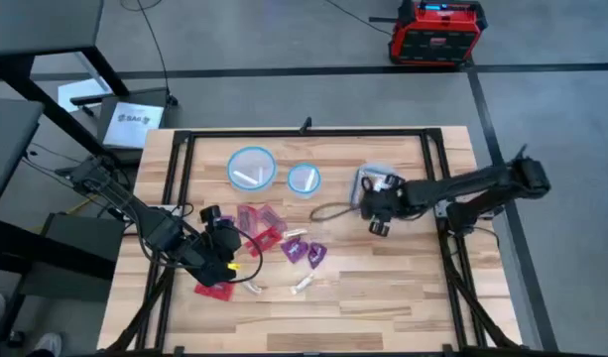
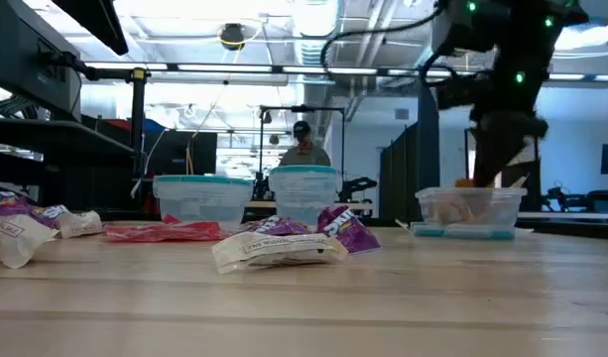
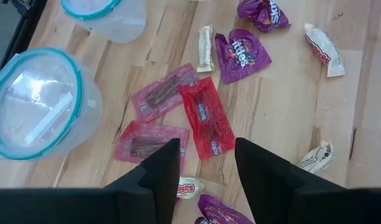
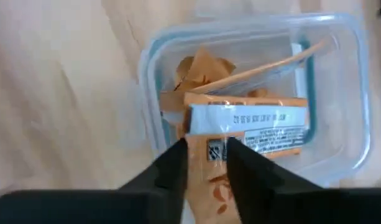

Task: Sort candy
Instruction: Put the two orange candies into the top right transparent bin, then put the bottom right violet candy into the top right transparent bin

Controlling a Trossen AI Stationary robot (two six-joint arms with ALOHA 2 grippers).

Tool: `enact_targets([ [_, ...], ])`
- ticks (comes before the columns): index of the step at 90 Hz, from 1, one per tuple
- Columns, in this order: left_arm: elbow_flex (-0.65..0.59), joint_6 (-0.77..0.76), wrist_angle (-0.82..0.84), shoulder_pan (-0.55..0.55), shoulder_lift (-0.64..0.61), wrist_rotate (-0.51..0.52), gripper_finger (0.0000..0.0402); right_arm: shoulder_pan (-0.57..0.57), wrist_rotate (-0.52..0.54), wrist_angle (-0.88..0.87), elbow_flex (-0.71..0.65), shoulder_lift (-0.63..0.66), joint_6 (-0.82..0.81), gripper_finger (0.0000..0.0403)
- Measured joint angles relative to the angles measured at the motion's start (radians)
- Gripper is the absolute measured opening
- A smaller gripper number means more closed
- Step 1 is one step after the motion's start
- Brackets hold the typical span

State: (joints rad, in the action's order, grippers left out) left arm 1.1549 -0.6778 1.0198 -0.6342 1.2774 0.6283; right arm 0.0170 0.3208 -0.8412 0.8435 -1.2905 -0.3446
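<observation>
Your right gripper (image 4: 206,163) is open over the rectangular container (image 4: 345,99) near the table's far right. Your left gripper (image 3: 206,165) hovers with fingers apart above the red packets (image 3: 206,118); bare wood lies toward the near edge.

Lab: exposed ceiling ducts (image 2: 313,25), dark partitions (image 2: 403,169), seated person (image 2: 304,144).

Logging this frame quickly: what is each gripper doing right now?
Left gripper: open, empty, above the red packets.
Right gripper: open, empty, over the rectangular container.
</observation>
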Motion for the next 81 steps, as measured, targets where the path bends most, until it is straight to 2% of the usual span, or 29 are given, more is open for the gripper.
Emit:
enact_targets([
  [11,0.0,0.0,-0.001,0.0,0.0,-0.001,0.0139,-0.02,-0.159,0.062,0.038,0.087,-0.052,0.0192],
  [22,0.0,-0.001,-0.003,0.0,0.0,-0.003,0.0139,0.035,-0.248,0.364,0.008,0.12,-0.127,0.023],
  [31,0.0,0.002,-0.03,0.0,0.0,-0.004,0.0139,0.135,-0.274,0.712,-0.039,0.042,-0.092,0.024],
  [38,0.0,0.012,-0.049,0.0,0.0,-0.004,0.0139,0.209,-0.276,0.86,-0.045,-0.071,-0.012,0.024],
  [57,0.0,0.018,-0.054,0.0,0.0,-0.004,0.0139,0.262,-0.158,0.861,0.014,-0.332,0.004,0.0224],
  [81,0.0,0.019,-0.053,0.0,0.0,-0.004,0.0139,0.238,-0.155,0.82,0.15,-0.536,0.002,0.0209],
])
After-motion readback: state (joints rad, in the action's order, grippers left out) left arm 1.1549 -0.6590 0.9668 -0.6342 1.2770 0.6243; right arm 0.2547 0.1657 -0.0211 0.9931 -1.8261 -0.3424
